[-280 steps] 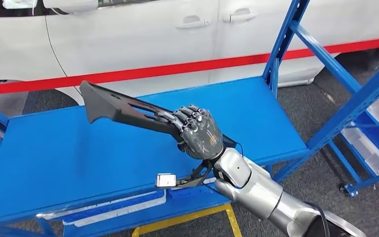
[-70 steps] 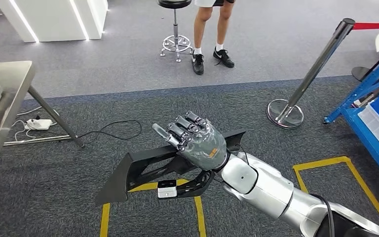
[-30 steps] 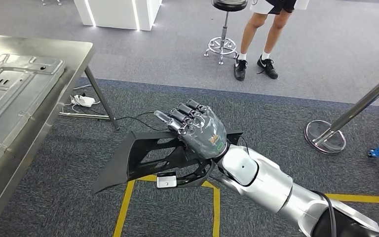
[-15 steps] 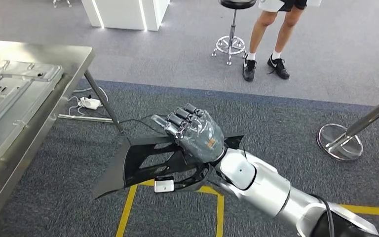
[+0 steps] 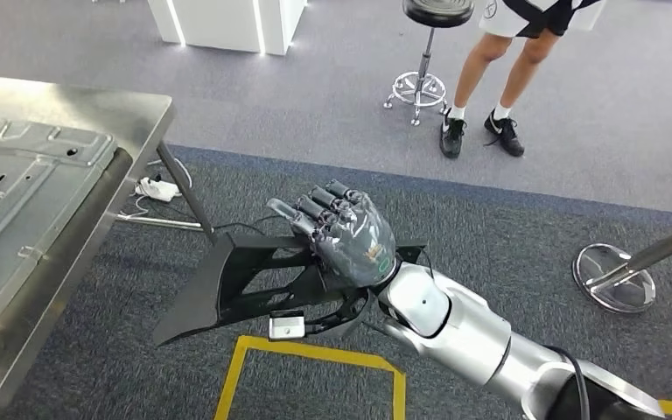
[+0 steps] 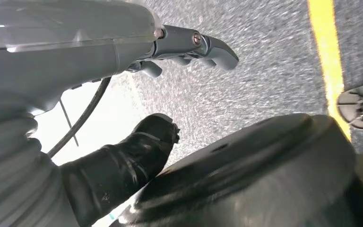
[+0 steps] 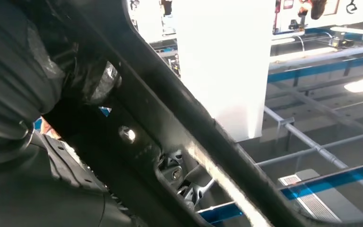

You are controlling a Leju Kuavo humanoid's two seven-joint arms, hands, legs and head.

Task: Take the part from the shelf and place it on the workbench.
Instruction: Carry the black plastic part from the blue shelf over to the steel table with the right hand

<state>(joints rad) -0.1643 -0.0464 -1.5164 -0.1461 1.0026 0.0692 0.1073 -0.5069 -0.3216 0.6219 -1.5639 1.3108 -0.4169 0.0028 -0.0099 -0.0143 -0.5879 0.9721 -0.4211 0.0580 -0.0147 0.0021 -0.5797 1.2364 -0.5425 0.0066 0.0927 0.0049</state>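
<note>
A: Where's the part [image 5: 236,284]?

B: In the right hand [image 5: 350,238], mid-air over the carpet [image 5: 507,236], centre of the head view. Black, long, flat, with cut-outs.

A: Grip?

B: Fingers [image 5: 315,214] curled over its top edge, rest of the hand over it. Firmly held, as far as I can judge. The right wrist view is too close to tell more; the part [image 7: 179,127] runs right across it.

A: Long axis?

B: Roughly left-right, slightly tilted. The wide end sticks out left of the hand and droops a little; the narrow end pokes out right, by the wrist.

A: And the bench?

B: Bench [image 5: 96,109] is at far left, steel, with a pressed metal panel [image 5: 26,166] lying on it. The part's wide end points towards it, near its edge but apart, and lower than the top.

A: So the key relation?

B: Part leads, hand trails. My guess: it needs to go further left and up so the wide end clears the bench edge first.

A: Left hand?

B: Left hand [image 6: 189,47] hangs over the carpet, holds nothing, fingers loosely bent. That counts as open.

A: Risk?

B: Wide end clipping the bench edge or its leg [image 5: 184,192].
</note>
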